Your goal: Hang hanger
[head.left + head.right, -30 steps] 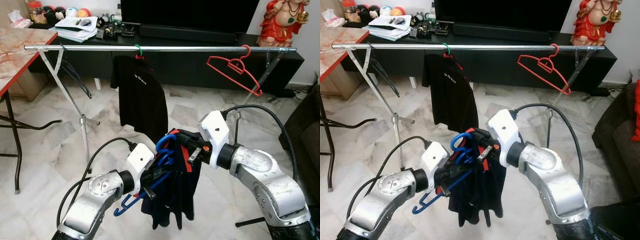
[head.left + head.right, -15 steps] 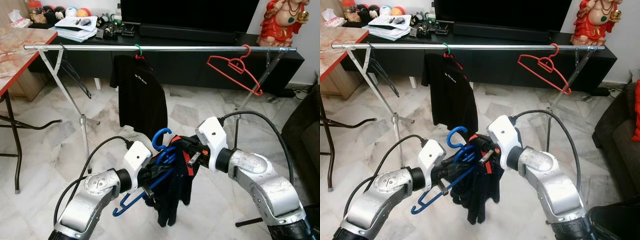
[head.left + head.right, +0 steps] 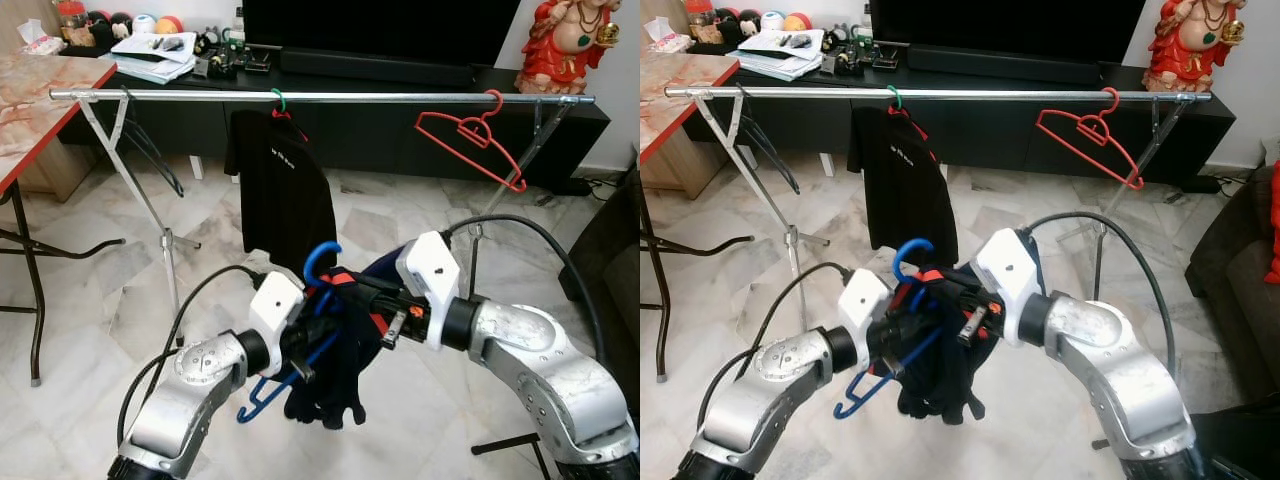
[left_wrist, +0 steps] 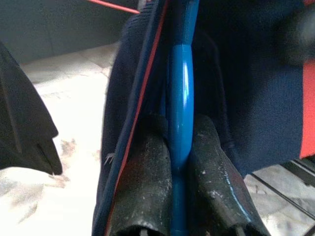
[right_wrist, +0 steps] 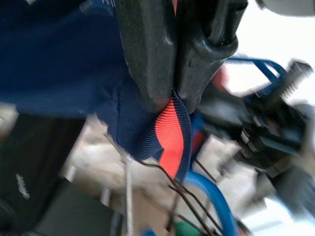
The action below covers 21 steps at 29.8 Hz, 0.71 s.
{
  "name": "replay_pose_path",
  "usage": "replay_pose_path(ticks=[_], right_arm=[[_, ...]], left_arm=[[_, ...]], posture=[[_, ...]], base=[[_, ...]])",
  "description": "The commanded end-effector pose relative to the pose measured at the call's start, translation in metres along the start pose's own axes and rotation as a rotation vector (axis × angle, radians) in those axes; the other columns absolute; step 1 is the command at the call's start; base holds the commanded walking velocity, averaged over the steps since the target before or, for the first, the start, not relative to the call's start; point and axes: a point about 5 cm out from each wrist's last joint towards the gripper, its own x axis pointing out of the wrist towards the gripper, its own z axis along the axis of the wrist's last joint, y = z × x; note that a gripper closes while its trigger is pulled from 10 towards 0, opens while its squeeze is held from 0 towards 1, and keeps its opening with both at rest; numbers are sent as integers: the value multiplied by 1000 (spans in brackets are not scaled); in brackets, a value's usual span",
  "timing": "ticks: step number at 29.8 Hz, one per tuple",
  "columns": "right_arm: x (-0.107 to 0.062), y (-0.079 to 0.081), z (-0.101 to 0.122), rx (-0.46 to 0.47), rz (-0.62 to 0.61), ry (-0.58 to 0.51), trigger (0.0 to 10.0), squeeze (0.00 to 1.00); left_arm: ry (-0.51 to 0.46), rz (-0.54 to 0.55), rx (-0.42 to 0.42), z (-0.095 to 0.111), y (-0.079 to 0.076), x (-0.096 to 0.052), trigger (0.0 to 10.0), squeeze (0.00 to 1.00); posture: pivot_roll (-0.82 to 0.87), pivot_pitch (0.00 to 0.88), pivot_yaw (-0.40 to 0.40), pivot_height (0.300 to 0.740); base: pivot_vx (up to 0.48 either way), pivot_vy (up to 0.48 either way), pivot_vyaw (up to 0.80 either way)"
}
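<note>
The left hand (image 4: 178, 196) grips the blue hanger (image 3: 322, 262); the right hand (image 5: 173, 93) pinches the navy garment (image 3: 340, 370) draped on it, below the rail (image 3: 320, 97).

Metal rail on folding legs, marble floor beneath.
The rail (image 3: 330, 97) runs level across the room on crossed legs (image 3: 140, 190) that stand on the pale floor (image 3: 90, 300). A green hook (image 3: 278, 100) on the rail carries a black shirt (image 3: 285, 195). Well apart, toward the rail's right end, a bare red hanger (image 3: 470, 135) hangs tilted.
</note>
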Motion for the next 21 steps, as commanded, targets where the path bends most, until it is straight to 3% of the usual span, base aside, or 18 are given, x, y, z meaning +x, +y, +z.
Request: replay_pose_path(ticks=[1,14,15,16,17,21], right_arm=[[-3,0,-1,-8,-11,12,10000,0],[9,4,7,4,-18,-35,10000,0],[10,5,8,3,-12,-40,10000,102],[10,6,9,1,-6,-43,10000,612],[10,7,9,-1,-2,-43,10000,1000],[10,8,9,-8,10,-36,10000,1000]], left_arm=[[-49,-3,-4,8,1,1,10000,0],[-28,-127,-36,4,-17,3,10000,0],[-24,-133,-36,3,-18,3,10000,0],[-23,-133,-38,2,-18,3,10000,0],[-24,-132,-39,2,-18,3,10000,0],[-29,-126,-40,2,-17,3,10000,0]], posture=[[-31,158,-73,740],[-28,145,-70,740],[-28,145,-70,740],[-29,144,-71,740],[-28,145,-72,740],[-28,149,-74,740]], base=[[0,0,0],[0,0,0],[0,0,0],[0,0,0],[0,0,0],[0,0,0]])
